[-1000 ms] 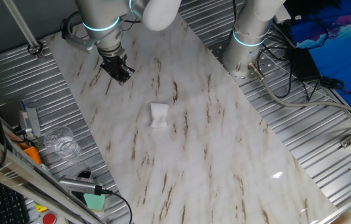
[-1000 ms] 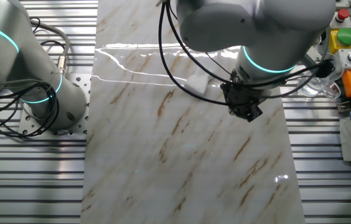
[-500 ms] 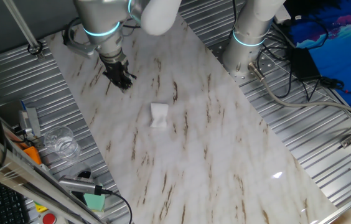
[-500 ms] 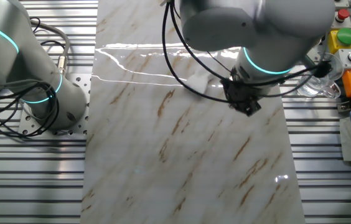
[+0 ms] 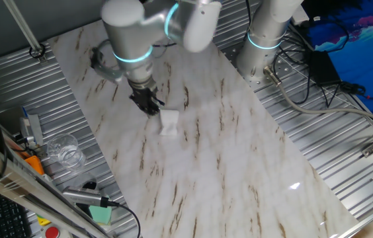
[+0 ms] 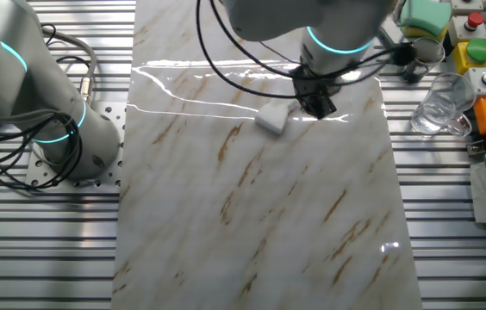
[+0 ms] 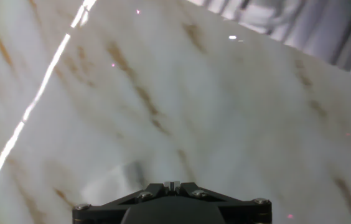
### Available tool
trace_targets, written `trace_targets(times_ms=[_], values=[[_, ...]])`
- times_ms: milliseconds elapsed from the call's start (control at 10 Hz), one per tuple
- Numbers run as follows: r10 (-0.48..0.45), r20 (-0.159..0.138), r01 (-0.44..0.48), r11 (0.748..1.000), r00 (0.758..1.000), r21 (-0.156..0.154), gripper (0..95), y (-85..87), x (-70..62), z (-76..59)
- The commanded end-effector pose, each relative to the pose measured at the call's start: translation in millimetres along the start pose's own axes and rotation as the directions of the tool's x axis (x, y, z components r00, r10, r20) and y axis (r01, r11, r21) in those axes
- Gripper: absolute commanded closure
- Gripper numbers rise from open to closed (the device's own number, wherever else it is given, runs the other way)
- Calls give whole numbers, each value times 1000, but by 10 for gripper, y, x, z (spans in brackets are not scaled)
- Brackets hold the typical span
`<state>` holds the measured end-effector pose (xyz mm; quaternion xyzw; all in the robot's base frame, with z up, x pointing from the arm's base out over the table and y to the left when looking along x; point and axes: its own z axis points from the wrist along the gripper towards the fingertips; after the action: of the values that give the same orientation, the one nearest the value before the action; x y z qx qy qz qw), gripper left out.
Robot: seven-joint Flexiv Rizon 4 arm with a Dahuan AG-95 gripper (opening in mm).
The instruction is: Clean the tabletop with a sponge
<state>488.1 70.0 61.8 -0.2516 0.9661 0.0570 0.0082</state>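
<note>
Change: the arm has swung from the far corner of the tabletop (image 5: 239, 158) toward its middle; a second ago the gripper (image 5: 148, 104) hung well apart from the sponge (image 5: 168, 122), and now it sits just beside it.
Sponge since then: unmoved, same spot on the slab in both fixed views.
Meaning: my read is that this is the approach before the pick-up; no wiping has started, so the cleaning itself is all still ahead.
Sponge place: flat on the tabletop near its middle, alone, nothing on or against it.
Sponge vs fingers: in one fixed view the sponge lies just to the right of and below the fingertips; in the other fixed view the gripper (image 6: 316, 102) stands just to the right of the sponge (image 6: 271, 119). Near or touching at the edge, I cannot tell which; it is not between the fingers.
Hand view: marble (image 7: 225, 112), the gripper base and, at top right, the metal rails past the slab's edge show; a pale blur at lower left may be the sponge, too unclear to say.
Fingers: dark and foreshortened, opening not readable; they grip nothing.
</note>
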Motion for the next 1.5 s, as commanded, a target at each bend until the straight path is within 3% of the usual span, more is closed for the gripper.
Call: trace_targets(times_ms=[100, 900, 1500], values=[[-2, -5, 2, 1000, 1000, 4, 950, 49, 30, 20], [-64, -20, 64, 998, 998, -6, 950, 42, 57, 31], [-195, -27, 195, 981, 980, -11, 950, 42, 57, 31]])
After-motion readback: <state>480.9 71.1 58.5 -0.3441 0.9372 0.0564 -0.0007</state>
